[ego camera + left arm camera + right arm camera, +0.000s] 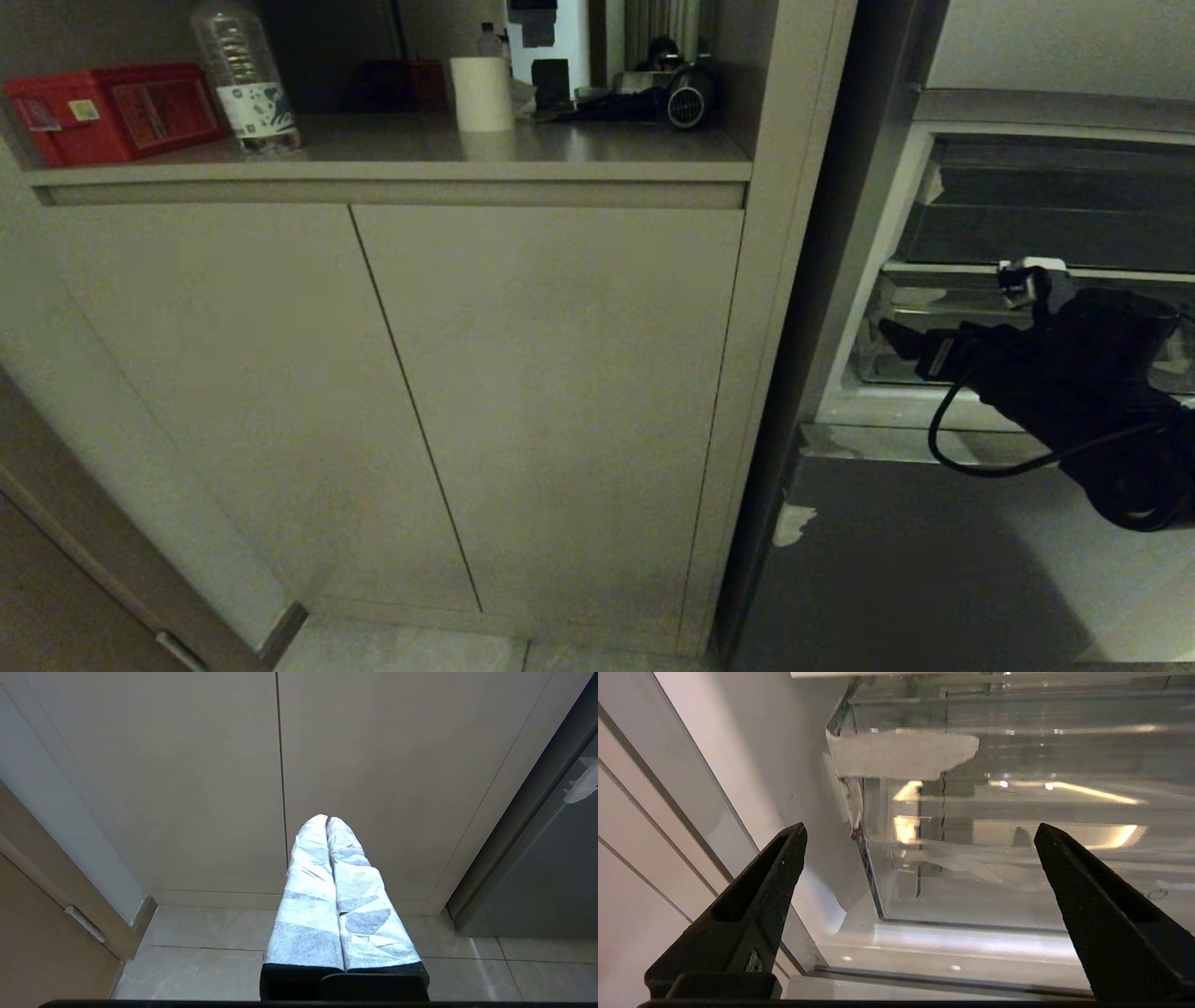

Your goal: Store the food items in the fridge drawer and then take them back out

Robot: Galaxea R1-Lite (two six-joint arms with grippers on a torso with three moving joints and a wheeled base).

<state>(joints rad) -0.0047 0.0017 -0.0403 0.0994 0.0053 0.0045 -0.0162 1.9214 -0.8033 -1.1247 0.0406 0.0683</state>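
Clear-plastic drawer sits directly ahead of the right pincer, front wall facing the fingers, which are spread to full width with nothing between them. White sticker scrap on the drawer front, above the line between the fingertips. Fridge side wall runs just beside one finger; the drawer's near corner falls in the gap between the two. No food pieces visible inside the drawer from here; can't tell whether any lie deeper in.

Head view: right pincer at the open fridge, pointed at the drawer, black cable looping below the wrist. Shallower tray above the pincer. White sticker scrap on the grey panel below the pincer.

Left pincer parked low, taped fingers pressed together, empty, aimed at the cabinet doors with floor tiles beneath it.

Up on the desk, well apart from both pincers: red box, bottle, white roll.
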